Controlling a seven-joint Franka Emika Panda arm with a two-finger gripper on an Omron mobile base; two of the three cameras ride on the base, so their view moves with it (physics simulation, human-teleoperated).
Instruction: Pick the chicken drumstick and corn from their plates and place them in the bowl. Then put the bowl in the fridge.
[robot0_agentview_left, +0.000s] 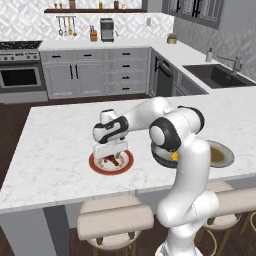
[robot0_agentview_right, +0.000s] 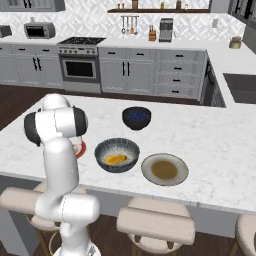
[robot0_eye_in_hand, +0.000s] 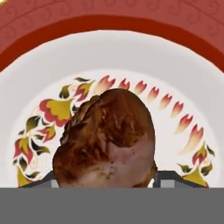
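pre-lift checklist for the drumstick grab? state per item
1. Gripper down over the red-rimmed plate: ok.
2. Chicken drumstick centred between the fingertips in the hand view: ok.
3. Jaws fully clamped on the drumstick: cannot tell, contact is hidden by the meat.
4. Corn already in the grey bowl: ok.
5. Olive plate emptied: ok.
6. Navy bowl standing apart from the grey bowl, out of the drop path: ok, as far as the right base view shows.
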